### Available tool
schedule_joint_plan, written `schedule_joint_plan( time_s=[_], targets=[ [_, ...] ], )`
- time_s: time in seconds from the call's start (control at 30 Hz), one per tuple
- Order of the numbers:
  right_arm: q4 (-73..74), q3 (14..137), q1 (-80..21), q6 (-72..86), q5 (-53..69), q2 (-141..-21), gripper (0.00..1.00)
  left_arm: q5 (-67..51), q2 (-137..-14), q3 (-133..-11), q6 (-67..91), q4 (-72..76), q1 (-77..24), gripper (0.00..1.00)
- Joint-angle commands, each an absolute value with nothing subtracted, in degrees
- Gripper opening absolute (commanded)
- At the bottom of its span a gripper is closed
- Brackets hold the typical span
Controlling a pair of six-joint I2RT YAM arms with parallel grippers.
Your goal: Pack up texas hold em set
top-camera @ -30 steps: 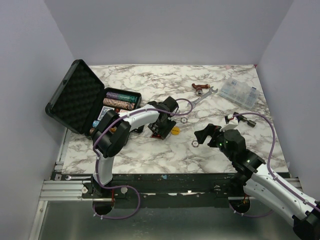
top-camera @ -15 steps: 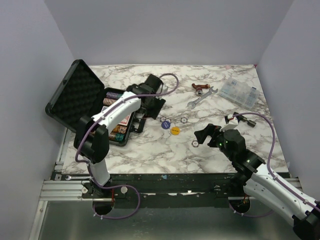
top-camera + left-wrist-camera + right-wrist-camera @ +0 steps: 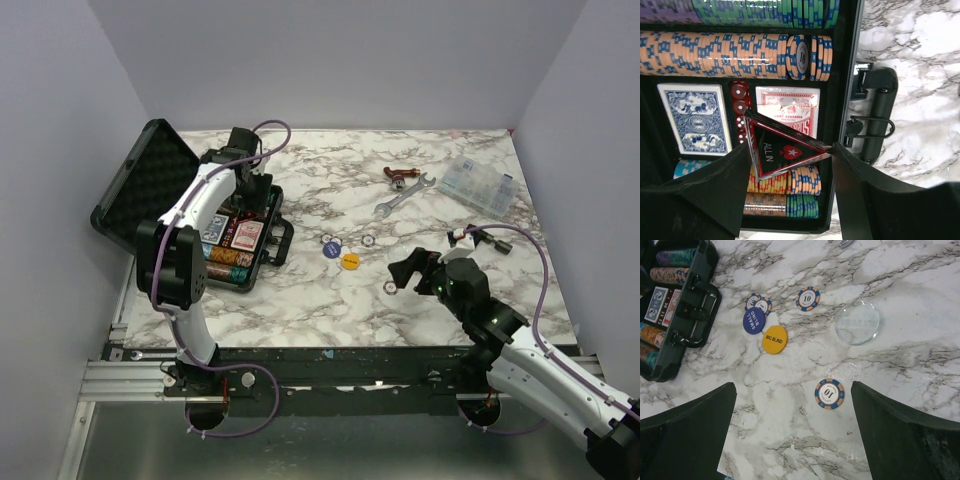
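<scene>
The black briefcase (image 3: 150,195) lies open at the left, its lid tilted back. Its base (image 3: 840,75) holds rows of coloured chips (image 3: 730,47), a blue deck (image 3: 694,117), a red deck (image 3: 790,107) and red dice. My left gripper (image 3: 250,185) hovers over the base, shut on a black triangular "ALL IN" disc (image 3: 782,150). On the table lie a blue "SMALL BLIND" disc (image 3: 753,320), a yellow "BIG BLIND" disc (image 3: 774,339) and four "10" chips (image 3: 829,393). My right gripper (image 3: 792,387) is open and empty, above the nearest chip (image 3: 390,287).
A clear round disc (image 3: 857,322) lies right of the loose chips. A silver wrench (image 3: 402,192) and a red-brown tool (image 3: 400,175) lie at the back. A clear compartment box (image 3: 479,183) stands at the back right. The case handle (image 3: 877,120) faces the table's middle.
My left gripper has swung from the middle of the table back and left to over the case, carrying the triangular disc. The right arm has not moved.
</scene>
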State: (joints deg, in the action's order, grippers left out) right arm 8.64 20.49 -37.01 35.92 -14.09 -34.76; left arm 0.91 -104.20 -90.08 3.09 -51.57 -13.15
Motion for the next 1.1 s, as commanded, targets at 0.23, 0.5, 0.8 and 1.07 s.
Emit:
schedule_joint_plan(
  time_s=[0.23, 0.5, 0.8, 1.07],
  targets=[
    [8.07, 20.54, -36.92, 35.51, -14.34, -35.94, 1.0, -2.94, -111.7, -92.58, 3.25, -51.86, -11.55, 0.29],
    [8.09, 20.67, -36.91, 35.61, -14.15, -36.64, 1.0, -1.86, -112.9, -93.12, 3.15, -52.2, -10.57, 0.31],
    [8.03, 20.72, -36.91, 35.66, -13.96, -37.01, 1.0, -2.48, -114.74, -94.48, 3.34, -52.73, -9.67, 0.38],
    [8.12, 20.81, -36.91, 35.68, -13.88, -37.04, 1.0, -3.08, -115.66, -94.57, 3.26, -53.24, -9.67, 0.46]
  ],
)
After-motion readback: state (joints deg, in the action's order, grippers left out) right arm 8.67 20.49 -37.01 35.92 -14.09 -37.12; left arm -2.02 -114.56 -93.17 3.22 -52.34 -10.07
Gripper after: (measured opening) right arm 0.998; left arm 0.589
